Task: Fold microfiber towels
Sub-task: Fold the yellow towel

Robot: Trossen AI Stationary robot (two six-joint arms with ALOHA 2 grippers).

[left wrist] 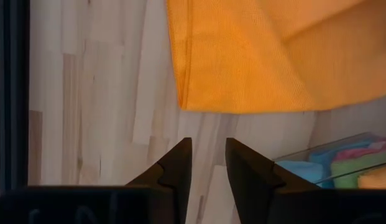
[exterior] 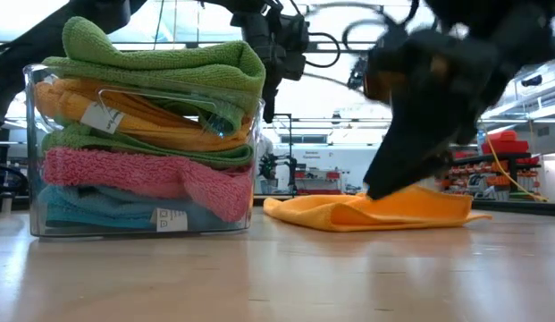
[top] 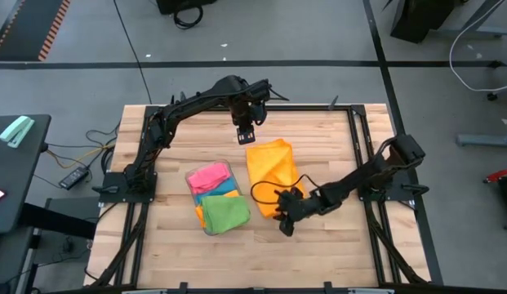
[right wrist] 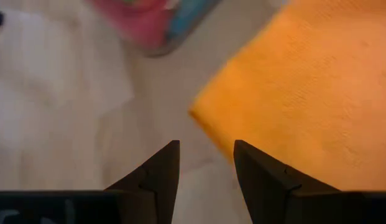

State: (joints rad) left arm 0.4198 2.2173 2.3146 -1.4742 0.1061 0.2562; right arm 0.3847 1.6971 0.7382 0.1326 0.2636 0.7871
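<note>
Your orange towel (top: 270, 177) lies flat on the wooden surface (top: 335, 245), just beside the clear bin (top: 206, 229) of folded cloths, its long axis running from the far side toward you. Your left hand (top: 246, 136) hovers just past the far edge, fingers parted, holding nothing. Your right hand (top: 284, 219) is at the near edge, also parted and empty. Each hand is nearest one short end, but the right one is still moving.

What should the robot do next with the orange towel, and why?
Probably lower both end effectors onto the orange towel's edges and pinch them. It lies loosely folded on the table, and the left end effector and the right end effector both hover open just off it, holding nothing.
</note>
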